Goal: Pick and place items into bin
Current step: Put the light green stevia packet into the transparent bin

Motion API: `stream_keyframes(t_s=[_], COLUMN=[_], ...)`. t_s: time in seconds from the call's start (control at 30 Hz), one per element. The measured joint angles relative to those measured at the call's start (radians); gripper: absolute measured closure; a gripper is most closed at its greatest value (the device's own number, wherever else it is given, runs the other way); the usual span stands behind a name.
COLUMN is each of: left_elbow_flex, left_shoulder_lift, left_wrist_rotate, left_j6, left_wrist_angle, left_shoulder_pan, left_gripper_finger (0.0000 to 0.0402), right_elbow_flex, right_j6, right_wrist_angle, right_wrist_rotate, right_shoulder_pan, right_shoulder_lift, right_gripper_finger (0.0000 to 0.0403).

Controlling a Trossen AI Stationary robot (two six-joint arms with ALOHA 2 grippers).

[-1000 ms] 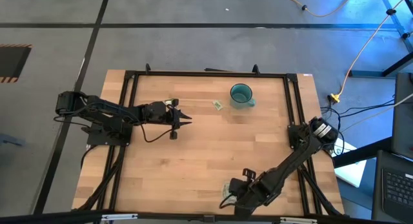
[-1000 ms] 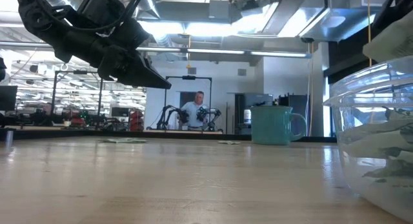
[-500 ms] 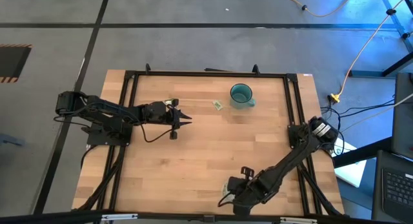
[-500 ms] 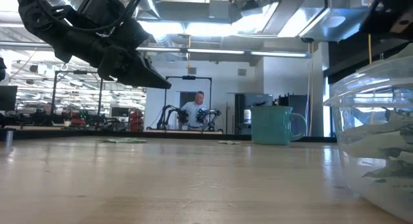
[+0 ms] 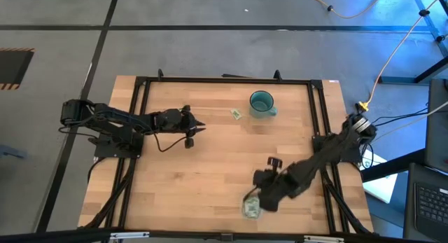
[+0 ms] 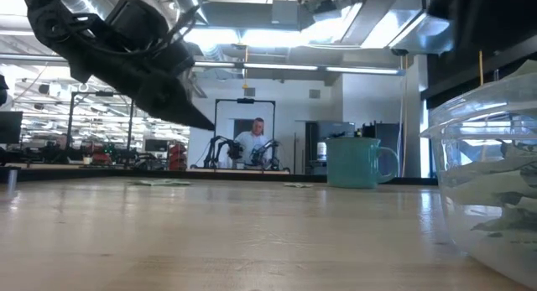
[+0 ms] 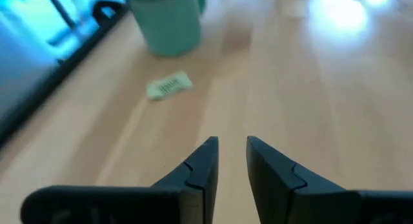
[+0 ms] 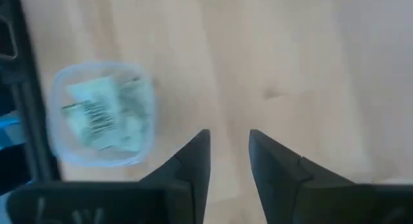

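Observation:
The bin (image 5: 250,207) is a clear tub near the table's front edge, and pale green packets (image 8: 97,114) lie inside it. My right gripper (image 5: 260,194) hovers just beyond the bin on its far side. It is open (image 8: 229,150), with only bare wood between its fingers. One loose packet (image 5: 237,114) lies flat on the table left of the teal mug (image 5: 262,103). My left gripper (image 5: 199,128) hangs open (image 7: 231,153) above the table's left half, pointing toward that packet (image 7: 169,86). In the low view a second packet (image 6: 164,183) lies flat farther left.
The teal mug (image 6: 357,161) stands at the far middle of the table. A black frame rail (image 5: 224,80) runs round the tabletop. Bare wood lies between the two arms. In the room behind, a person (image 6: 256,140) stands at another robot.
My right gripper has risen from over the bin and drawn back toward the table's far edge, so the bin now shows uncovered in the high view. My left gripper has turned about its axis and tipped a little further down, staying in nearly the same place.

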Motion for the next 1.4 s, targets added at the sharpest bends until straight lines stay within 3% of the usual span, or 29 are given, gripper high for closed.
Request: stream_keyframes(t_s=[0.23, 0.37, 0.53, 0.9, 1.17, 1.4], left_elbow_flex=[0.000, 0.000, 0.000, 0.155, 0.201, 0.202], left_shoulder_lift=[0.000, 0.000, 0.000, 0.000, 0.045, 0.102], left_wrist_rotate=[0.063, 0.031, -0.022, 0.006, 0.060, 0.057], left_j6=[-0.004, 0.000, 0.001, 0.050, 0.016, 0.045], left_wrist_angle=[-0.086, -0.135, -0.266, -0.562, -0.679, -0.657], left_shoulder_pan=[0.005, 0.008, 0.055, 0.178, 0.220, 0.222], left_gripper_finger=[0.0327, 0.0326, 0.0326, 0.0323, 0.0269, 0.0266], right_elbow_flex=[-0.286, -0.468, -0.605, -0.630, -0.630, -0.630], right_j6=[-0.156, -0.285, -0.389, -0.443, -0.569, -0.691], right_wrist_angle=[0.162, 0.393, 0.606, 0.621, 0.595, 0.679], right_wrist_rotate=[0.000, 0.003, -0.005, -0.009, -0.013, -0.190], right_shoulder_pan=[-0.174, -0.267, -0.333, -0.406, -0.513, -0.663], right_shoulder_lift=[-0.260, -0.411, -0.505, -0.513, -0.514, -0.516], right_gripper_finger=[0.0294, 0.0294, 0.0294, 0.0294, 0.0294, 0.0294])
